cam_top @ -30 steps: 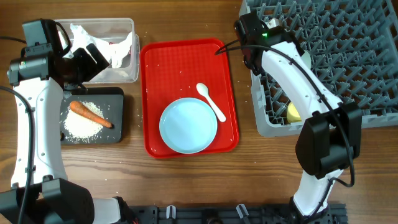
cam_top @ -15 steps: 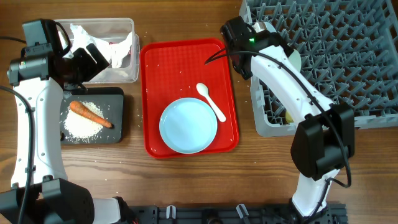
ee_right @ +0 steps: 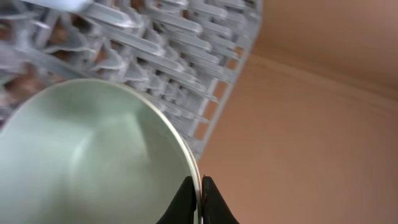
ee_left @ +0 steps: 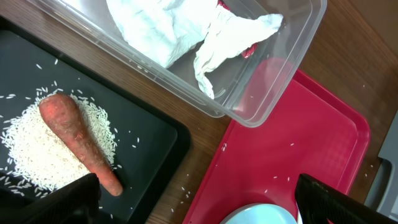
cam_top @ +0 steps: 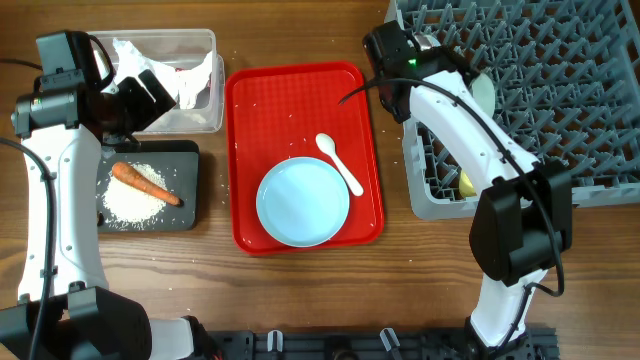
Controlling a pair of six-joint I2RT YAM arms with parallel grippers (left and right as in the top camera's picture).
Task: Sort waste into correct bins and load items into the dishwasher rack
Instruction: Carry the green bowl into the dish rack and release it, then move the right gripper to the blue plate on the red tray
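The right gripper [ee_right: 198,186] is closed to a sliver on the rim of a bowl [ee_right: 81,155], with one dark finger on each side of the thin edge. The bowl is pale blue-green, smooth and empty, its hollow turned toward the wrist camera. Behind it stand the grey pegs of the rack [ee_right: 186,37], blurred in this view. From above, the bowl shows at the rack's left side, just past the arm; whether it rests on the pegs cannot be told. A yellow cup [cam_top: 469,184] peeks out lower in the same rack, half hidden by the arm. The left gripper [ee_left: 198,186] is spread wide and holds nothing, hanging above the place where the black tub [ee_left: 155,124], the clear tub [ee_left: 273,93] and the red tray [ee_left: 311,137] meet. In the clear tub lie a crumpled white napkin [ee_left: 161,28] and a bit of red wrapper [ee_left: 250,50]. In the black tub an orange carrot [ee_left: 78,140] lies across a heap of white rice [ee_left: 31,149]. On the tray sit a pale blue plate [cam_top: 303,203] and, just beside its upper right edge, a white spoon [cam_top: 340,165]. Everything rests on a wooden table [cam_top: 300,300].
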